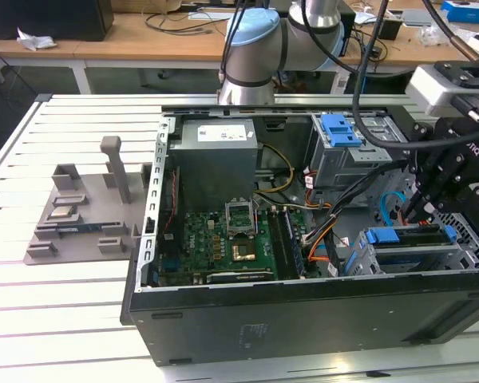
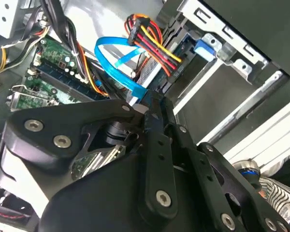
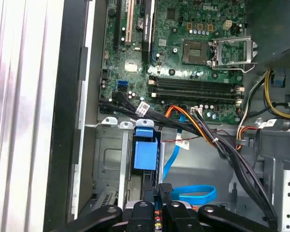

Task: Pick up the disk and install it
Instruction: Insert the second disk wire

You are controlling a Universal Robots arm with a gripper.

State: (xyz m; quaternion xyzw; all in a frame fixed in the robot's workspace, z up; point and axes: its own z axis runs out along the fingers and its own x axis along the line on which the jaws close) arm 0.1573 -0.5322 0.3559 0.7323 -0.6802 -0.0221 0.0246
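While jaws hover above, disk [image 1: 407, 237] sits bayed.

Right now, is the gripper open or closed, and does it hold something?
Gripper: closed, fingers together at the blue disk in the drive cage; a firm grip on it cannot be told.

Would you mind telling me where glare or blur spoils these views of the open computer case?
In the exterior view, the slatted white table is washed out by glare. In the first wrist view, the same slats blow out pale while the motherboard stays crisp. In the second wrist view, the gripper looms dark and soft.
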